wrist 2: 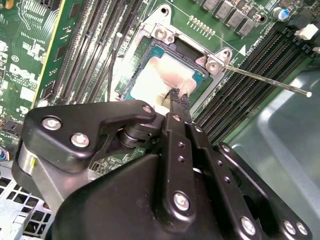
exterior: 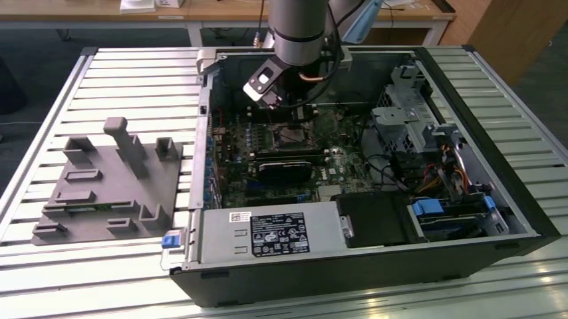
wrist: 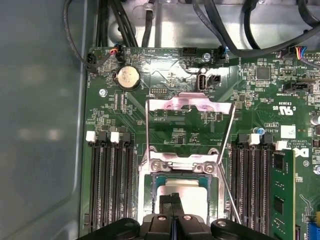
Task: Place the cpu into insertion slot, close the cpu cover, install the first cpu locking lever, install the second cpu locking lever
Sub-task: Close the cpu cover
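The cpu (wrist: 192,192) (wrist 2: 155,82), pale and silvery, lies flat in the insertion slot (wrist: 214,187) (wrist 2: 192,55) on the green motherboard. My gripper (wrist: 173,202) (wrist 2: 178,97) stands straight over it, fingers shut together, tips at the cpu's top near its middle. The cpu cover (wrist: 190,102) is swung open, back from the slot. Two thin wire levers (wrist: 147,130) (wrist: 227,142) are raised beside it; one lever (wrist 2: 265,80) juts out past the slot's corner. In the exterior view the gripper (exterior: 293,109) reaches down into the open computer case.
Long black memory slots (wrist: 112,185) flank the slot, with a memory stick (wrist: 282,195) in one. Cables (wrist: 150,20) hang at the case wall. A black block (exterior: 286,166), power supply (exterior: 266,232) and drive cage (exterior: 404,119) fill the case. A grey fixture (exterior: 106,179) sits at the exterior view's left.
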`<state>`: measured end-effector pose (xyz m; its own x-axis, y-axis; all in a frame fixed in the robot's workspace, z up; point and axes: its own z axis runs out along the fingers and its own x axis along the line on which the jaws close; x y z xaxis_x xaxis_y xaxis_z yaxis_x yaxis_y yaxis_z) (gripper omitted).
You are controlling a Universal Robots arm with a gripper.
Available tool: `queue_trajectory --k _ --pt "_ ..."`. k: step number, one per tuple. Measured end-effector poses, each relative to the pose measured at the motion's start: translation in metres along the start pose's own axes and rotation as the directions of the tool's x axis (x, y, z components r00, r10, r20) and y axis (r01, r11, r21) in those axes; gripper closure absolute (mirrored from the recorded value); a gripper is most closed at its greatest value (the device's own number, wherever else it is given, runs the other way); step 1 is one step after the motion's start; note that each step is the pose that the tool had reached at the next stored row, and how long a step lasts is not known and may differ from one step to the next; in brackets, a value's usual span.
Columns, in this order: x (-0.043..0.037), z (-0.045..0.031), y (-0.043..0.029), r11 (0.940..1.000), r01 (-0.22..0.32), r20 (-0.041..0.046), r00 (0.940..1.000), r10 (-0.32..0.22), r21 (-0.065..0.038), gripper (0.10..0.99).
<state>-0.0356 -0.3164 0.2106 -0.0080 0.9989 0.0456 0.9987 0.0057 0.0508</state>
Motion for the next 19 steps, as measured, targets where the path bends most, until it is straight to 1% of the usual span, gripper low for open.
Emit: queue_trajectory --k 3,12,19 --pt "-0.0004 0.0000 0.0001 1.0000 0.000 -0.0035 1.0000 0.000 0.001 0.980" --pt "-0.0005 -0.0009 0.0001 1.0000 0.000 -0.0064 1.0000 0.000 0.001 0.980" --pt "-0.0005 -0.0034 0.0002 1.0000 0.000 -0.0077 1.0000 0.000 0.001 0.980"
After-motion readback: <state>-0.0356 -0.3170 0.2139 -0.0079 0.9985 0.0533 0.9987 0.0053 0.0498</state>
